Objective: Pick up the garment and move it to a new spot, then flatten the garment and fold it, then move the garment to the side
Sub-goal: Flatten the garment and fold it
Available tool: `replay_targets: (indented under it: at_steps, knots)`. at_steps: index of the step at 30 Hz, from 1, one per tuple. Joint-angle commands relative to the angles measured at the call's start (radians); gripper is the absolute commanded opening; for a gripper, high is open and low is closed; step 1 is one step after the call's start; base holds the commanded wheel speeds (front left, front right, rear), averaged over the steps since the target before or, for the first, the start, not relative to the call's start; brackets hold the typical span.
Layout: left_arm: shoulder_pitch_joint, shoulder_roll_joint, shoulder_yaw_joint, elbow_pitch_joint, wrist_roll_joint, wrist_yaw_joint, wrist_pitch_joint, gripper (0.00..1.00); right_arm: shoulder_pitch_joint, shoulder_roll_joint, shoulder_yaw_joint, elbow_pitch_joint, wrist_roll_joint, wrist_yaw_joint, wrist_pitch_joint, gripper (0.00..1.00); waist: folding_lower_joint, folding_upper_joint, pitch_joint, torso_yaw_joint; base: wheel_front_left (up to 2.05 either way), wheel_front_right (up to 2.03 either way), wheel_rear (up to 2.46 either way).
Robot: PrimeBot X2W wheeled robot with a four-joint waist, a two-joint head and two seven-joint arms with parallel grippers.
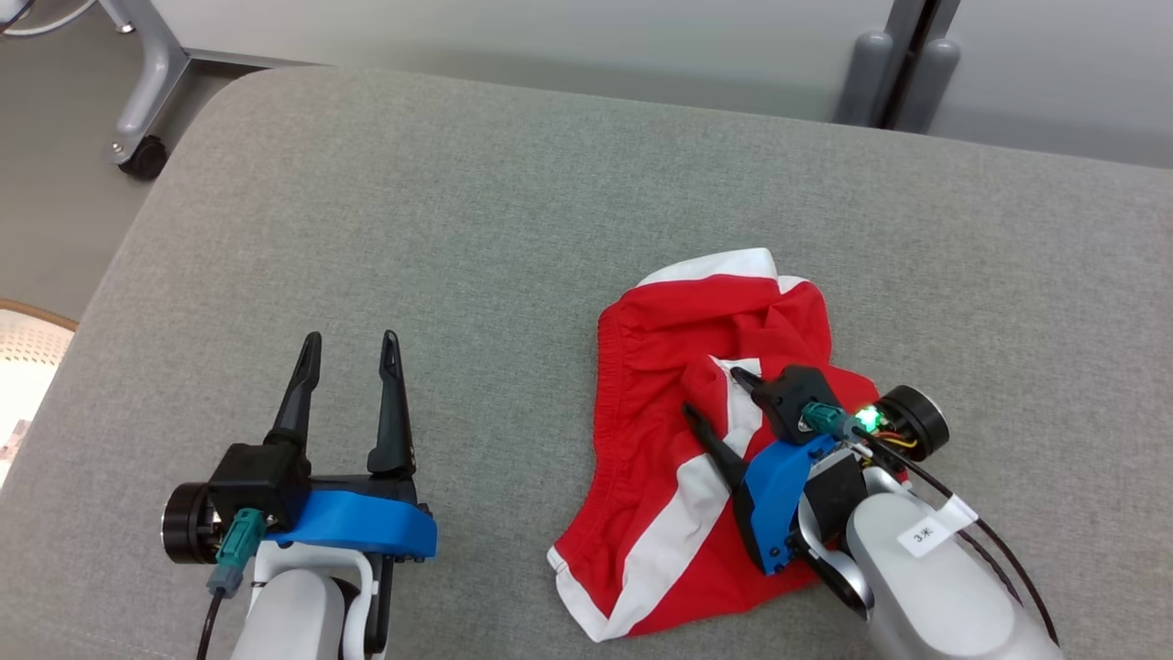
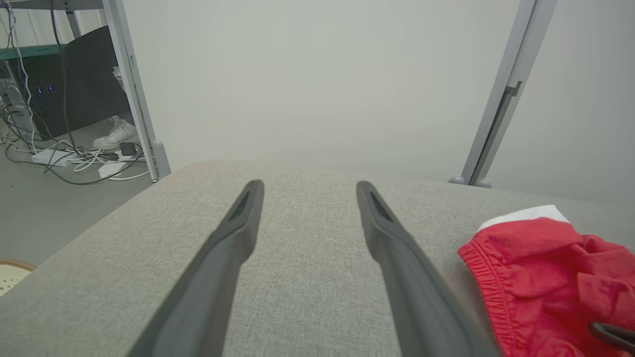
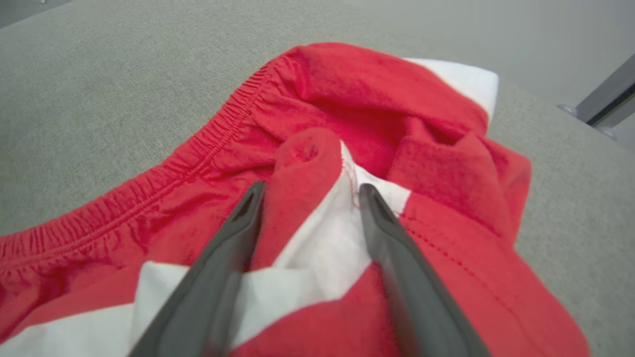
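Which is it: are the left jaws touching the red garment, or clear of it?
Apart. The head view shows a strip of bare grey cushion between the open left gripper and the red garment.

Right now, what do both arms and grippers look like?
The left gripper and right gripper match: two long dark tapered fingers, black housing, blue bracket, teal plug on a black cable, pale grey forearm. The right also has a lit green light and a white tag with printed marks.
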Motion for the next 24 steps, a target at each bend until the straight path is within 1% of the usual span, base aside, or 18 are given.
replay_targets:
  at_steps: [1,7,14,19,24]
  knots:
    - [-0.015,-0.001,0.000,0.000,-0.004,0.005,-0.004,1.00,-0.027,0.005,-0.006,0.016,-0.011,0.000,-0.010,0.00,0.0000,0.0000,0.002,0.004,0.00,0.00,0.00]
    - [-0.013,-0.002,-0.009,0.003,-0.016,0.018,-0.004,1.00,-0.092,0.002,-0.079,0.073,-0.043,0.000,-0.094,0.00,0.0000,0.0000,-0.008,0.007,0.00,0.00,0.00]
    - [0.011,-0.002,-0.001,0.007,-0.013,0.013,-0.004,1.00,-0.139,-0.025,-0.178,0.074,-0.065,0.000,-0.164,0.00,0.0000,0.0000,-0.041,-0.022,0.00,0.00,0.00]
    - [0.030,-0.002,0.002,0.012,-0.007,0.010,-0.004,1.00,-0.061,-0.049,-0.236,0.011,-0.056,0.000,-0.180,0.00,0.0000,0.0000,-0.073,-0.058,0.00,0.00,0.00]
    - [0.053,-0.002,0.010,0.014,-0.004,0.004,-0.004,1.00,0.083,-0.062,-0.272,-0.134,-0.048,0.000,-0.146,0.00,0.0000,0.0000,-0.096,-0.102,0.00,0.00,0.00]
